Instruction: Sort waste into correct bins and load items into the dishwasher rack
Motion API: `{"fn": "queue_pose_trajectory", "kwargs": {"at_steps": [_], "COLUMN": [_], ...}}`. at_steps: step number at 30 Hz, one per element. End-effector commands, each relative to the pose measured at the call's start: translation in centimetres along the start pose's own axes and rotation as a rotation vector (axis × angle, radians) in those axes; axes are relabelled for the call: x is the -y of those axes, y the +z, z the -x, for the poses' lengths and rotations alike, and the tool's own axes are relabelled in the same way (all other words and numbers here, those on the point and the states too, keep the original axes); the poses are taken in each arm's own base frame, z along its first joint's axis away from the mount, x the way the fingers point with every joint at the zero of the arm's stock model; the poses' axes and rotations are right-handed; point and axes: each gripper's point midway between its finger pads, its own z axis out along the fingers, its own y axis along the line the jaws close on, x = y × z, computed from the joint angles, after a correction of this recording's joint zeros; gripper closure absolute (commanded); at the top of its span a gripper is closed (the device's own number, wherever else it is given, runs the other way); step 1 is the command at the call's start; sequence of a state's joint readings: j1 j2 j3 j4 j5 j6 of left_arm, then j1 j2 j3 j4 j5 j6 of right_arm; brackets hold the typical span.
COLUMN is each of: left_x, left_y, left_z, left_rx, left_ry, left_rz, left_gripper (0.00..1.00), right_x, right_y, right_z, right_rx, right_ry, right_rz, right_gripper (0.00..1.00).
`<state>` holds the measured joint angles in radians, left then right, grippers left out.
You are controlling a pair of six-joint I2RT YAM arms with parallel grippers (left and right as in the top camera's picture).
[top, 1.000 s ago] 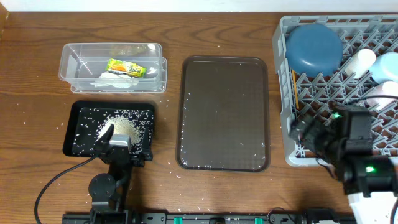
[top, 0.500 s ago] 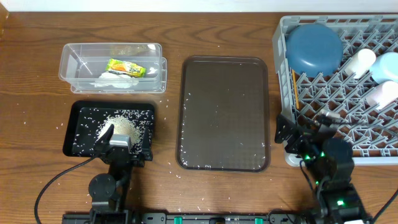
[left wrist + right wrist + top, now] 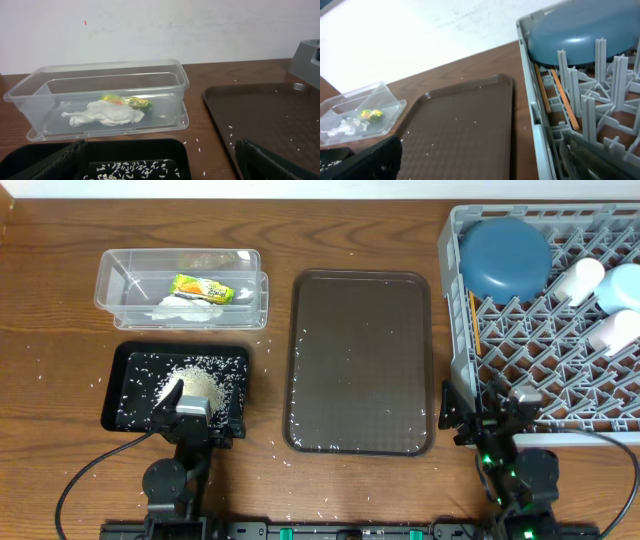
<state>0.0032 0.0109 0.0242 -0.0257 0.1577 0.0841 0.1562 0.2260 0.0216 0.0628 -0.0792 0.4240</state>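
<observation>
chopsticks [image 3: 473,320]: long axis front-to-back, along dishwasher rack [image 3: 455,370] left wall
right wrist only: two separate sticks, far ends at dark blue bowl [image 3: 580,30]
left end effector [image 3: 160,162]: wide
right end effector [image 3: 482,160]: wide

The flat brown tray [image 3: 360,360] is open from above. On its right the grey rack [image 3: 456,350] stands like a wall.

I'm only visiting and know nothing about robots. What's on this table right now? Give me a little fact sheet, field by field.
Clear tub: snack wrapper and crumpled napkin inside
Black tray: pile of rice
Brown tray: only a few stray grains
Grey rack: dark blue bowl, chopsticks, white cup, pink cup
Left gripper: open, at the black tray's near edge
Right gripper: open, by the rack's near-left corner
</observation>
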Motion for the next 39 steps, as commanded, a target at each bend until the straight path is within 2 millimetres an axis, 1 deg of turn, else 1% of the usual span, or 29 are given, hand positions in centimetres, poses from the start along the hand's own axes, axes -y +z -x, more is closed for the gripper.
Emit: {"fn": "queue_pose_trajectory", "kwargs": {"at_steps": [1, 5, 7, 11, 14, 18, 39], "left_x": [0.3, 0.3, 0.3, 0.3, 0.3, 0.3, 0.3], "left_y": [0.1, 0.1, 0.1, 0.1, 0.1, 0.1, 0.1], "left_z": [-1.5, -1.5, -1.5, -1.5, -1.5, -1.5, -1.5], "left_rx": [-0.042, -0.042, -0.042, -0.042, -0.041, -0.042, -0.042], "left_ry": [0.008, 0.008, 0.008, 0.008, 0.008, 0.008, 0.008], "left_rz": [-0.014, -0.014, -0.014, -0.014, -0.014, -0.014, -0.014], "left_gripper": [0.05, 0.05, 0.05, 0.05, 0.05, 0.05, 0.05], "right_x": [0.4, -0.2, -0.3, 0.8, 1.2, 1.7, 1.7], "right_y": [-0.4, -1.1, -1.5, -1.4, -1.4, -1.5, -1.5], "right_z": [0.3, 1.7, 2.0, 1.4, 1.5, 1.8, 1.8], "right_rx": [0.033, 0.096, 0.116, 0.086, 0.089, 0.095, 0.097], "right_ry": [-0.073, -0.182, -0.230, -0.283, -0.327, -0.328, -0.328], "right_rz": [-0.005, 0.010, 0.011, -0.030, -0.050, -0.076, -0.076], "right_gripper": [0.01, 0.01, 0.01, 0.01, 0.01, 0.01, 0.01]}}
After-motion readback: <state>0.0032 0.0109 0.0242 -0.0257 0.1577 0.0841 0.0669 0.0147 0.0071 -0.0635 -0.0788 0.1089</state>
